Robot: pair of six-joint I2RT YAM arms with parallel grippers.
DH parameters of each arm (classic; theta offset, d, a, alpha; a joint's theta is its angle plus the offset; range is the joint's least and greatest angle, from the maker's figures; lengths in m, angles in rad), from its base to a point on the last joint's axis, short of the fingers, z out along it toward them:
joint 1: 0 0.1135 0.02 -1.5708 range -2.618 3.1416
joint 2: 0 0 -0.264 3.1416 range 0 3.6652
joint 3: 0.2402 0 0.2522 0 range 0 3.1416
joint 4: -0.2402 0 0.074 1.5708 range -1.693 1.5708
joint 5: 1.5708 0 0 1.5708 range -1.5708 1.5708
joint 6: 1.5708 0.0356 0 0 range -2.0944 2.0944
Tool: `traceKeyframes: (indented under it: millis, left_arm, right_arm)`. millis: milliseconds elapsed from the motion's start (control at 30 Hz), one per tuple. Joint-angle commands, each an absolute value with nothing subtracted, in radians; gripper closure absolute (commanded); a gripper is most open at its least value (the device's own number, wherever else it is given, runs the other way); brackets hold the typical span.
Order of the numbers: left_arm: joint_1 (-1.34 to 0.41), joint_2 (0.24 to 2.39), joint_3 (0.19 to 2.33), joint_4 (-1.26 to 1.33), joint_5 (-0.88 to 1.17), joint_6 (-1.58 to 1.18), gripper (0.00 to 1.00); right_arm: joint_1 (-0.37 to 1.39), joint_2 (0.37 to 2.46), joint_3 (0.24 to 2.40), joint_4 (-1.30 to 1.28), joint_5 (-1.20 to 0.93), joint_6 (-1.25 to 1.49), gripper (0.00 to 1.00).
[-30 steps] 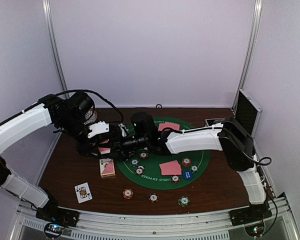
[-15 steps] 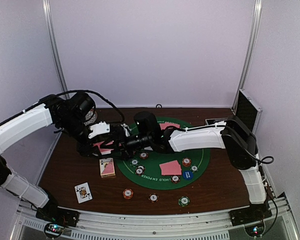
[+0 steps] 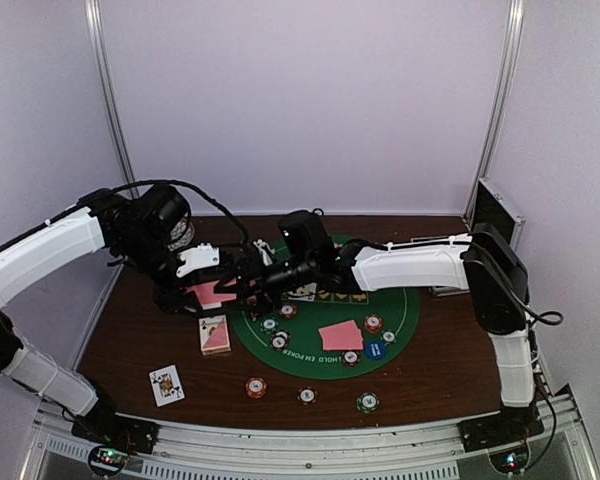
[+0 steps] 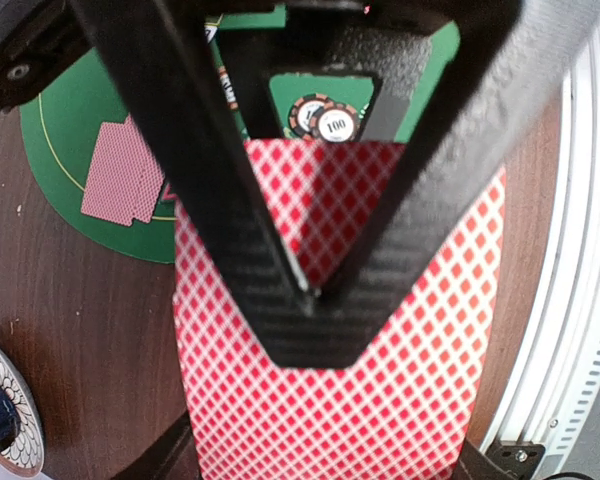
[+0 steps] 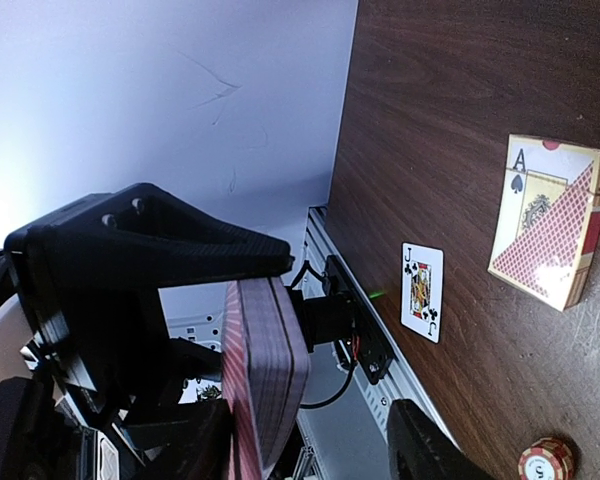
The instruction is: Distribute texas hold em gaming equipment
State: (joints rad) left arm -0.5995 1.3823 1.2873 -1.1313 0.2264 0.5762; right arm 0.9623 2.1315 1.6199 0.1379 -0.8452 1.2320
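My left gripper is shut on a thick deck of red-backed playing cards and holds it above the table's left side. My right gripper reaches across from the right. Its jaws are open, and the deck's edge stands between them, close to one finger and apart from the other. A jack of clubs lies face up near the front left. Face-down cards and striped poker chips lie on the green mat.
A card box showing an ace lies left of the mat. Three chips sit in front of the mat, and a blue disc on it. The chip case stands at the far right. A cup on a patterned plate is back left.
The right arm's wrist has shifted back and to the right while its jaws have narrowed around the deck. The left gripper has kept still with the deck.
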Motion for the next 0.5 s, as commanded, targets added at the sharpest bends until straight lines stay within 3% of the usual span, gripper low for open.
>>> traceKeyframes:
  millis: [0,233,400,467]
  left_arm:
    - [-0.600,1.371,1.301,-1.112,0.240,0.575,0.79]
    - [-0.600,1.375,1.308,-1.112,0.247,0.575,0.79]
    - [-0.600,1.375,1.306,-1.112,0.243,0.575,0.79]
    - [-0.600,1.374,1.306,-1.111,0.241,0.575,0.79]
  right_arm:
    - [0.945,2.058,1.614,0.079,-0.859,1.199,0.45]
    - [0.942,2.040,1.612,0.123,-0.862,1.236,0.55]
    - [0.940,2.031,1.608,0.117,-0.867,1.235,0.69]
    - [0.939,2.022,1.606,0.093,-0.865,1.217,0.79]
